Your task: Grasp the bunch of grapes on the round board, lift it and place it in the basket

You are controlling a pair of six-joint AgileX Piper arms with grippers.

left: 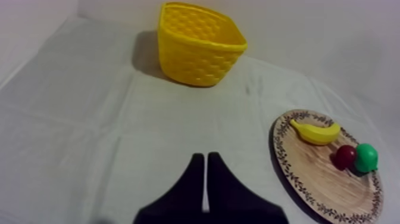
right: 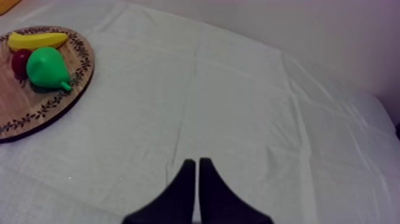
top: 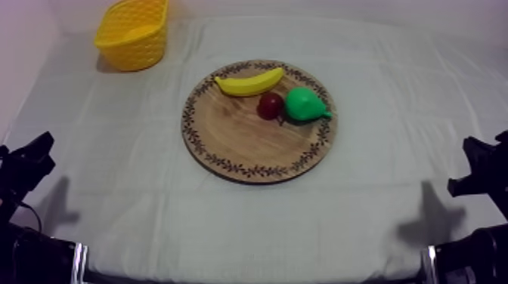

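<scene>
Surface point(top: 113, 158): covered with a grey-white cloth, creased in places.

Wooden board point(top: 242, 140): round with a patterned rim, lying flat at the centre of the top view. It carries three items, all in its upper right part. The banana point(top: 248, 82) lies along the upper rim. The small red fruit point(top: 270, 106) sits just below the banana and touches the pear point(top: 305, 103) at its right. The pear's stem points right, toward the rim.

Yellow basket point(top: 136, 49): upright at the upper left of the top view, well apart from the board. What I can see of its inside holds nothing.

My left pincer point(left: 205, 159): fingers pressed together in a narrow wedge, pinching nothing, above bare cloth, with the basket ahead of it.

My right pincer point(right: 196, 163): fingers pressed together likewise, pinching nothing, above bare cloth beside the board.

Both arms sit low at the lower left and lower right edges of the top view.
</scene>
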